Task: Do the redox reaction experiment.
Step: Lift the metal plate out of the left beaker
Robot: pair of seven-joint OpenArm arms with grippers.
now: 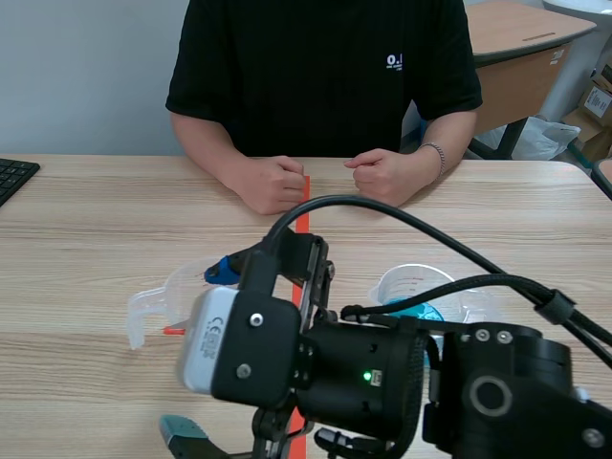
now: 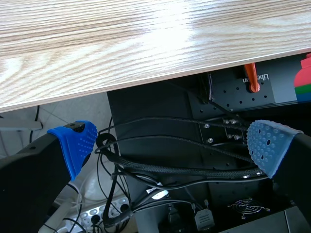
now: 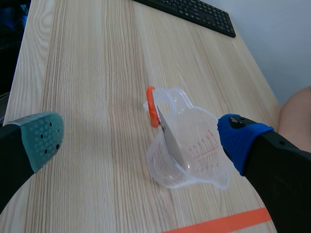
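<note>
Right jaws wide open, empty; the clear measuring cup (image 3: 194, 150), orange-handled blade (image 3: 170, 141) inside, sits between them. Left jaws open, empty, well apart from that cup. Risk: off-centre closing could tip it.

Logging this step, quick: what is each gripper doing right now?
Left gripper: open, holding nothing.
Right gripper: open, holding nothing; the clear measuring cup lies between its spread fingers, not gripped.

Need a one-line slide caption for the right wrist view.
Open right gripper above a clear measuring cup with an orange-handled blade in it.
</note>
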